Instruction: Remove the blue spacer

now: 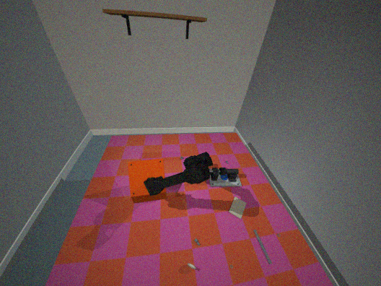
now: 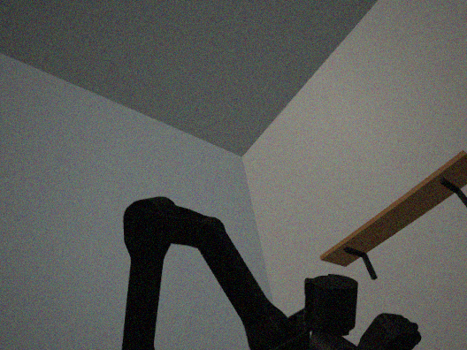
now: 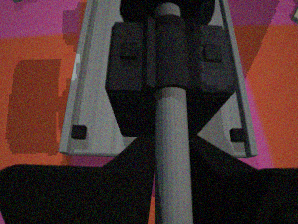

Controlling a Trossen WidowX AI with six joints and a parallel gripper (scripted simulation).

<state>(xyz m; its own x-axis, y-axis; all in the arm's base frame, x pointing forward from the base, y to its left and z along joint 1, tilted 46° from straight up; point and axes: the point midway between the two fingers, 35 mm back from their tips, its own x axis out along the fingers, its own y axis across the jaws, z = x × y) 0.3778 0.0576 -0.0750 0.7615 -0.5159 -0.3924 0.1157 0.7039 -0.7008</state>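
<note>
My gripper (image 3: 165, 134) is shut on the grey shaft (image 3: 172, 117); the tips are just in front of the near black support block (image 3: 125, 67) (image 1: 214, 175). The shaft runs through the top of that block. A black rounded part lies beyond it at the top of the wrist view. The grey base plate (image 3: 90, 107) (image 1: 225, 183) carries the blocks. In the top view the larger black housing block (image 1: 233, 175) stands at the plate's right. The blue spacer (image 1: 222, 177) shows low between the blocks; whether it touches the plate cannot be told. Other spacers are too dark to tell apart.
An orange board (image 1: 146, 175) lies under the arm's base. A beige pad (image 1: 238, 207), a grey rod (image 1: 262, 246), a small grey piece (image 1: 197, 242) and a small white piece (image 1: 191, 266) lie nearer the camera. A wooden shelf (image 1: 155, 15) (image 2: 398, 212) hangs on the wall.
</note>
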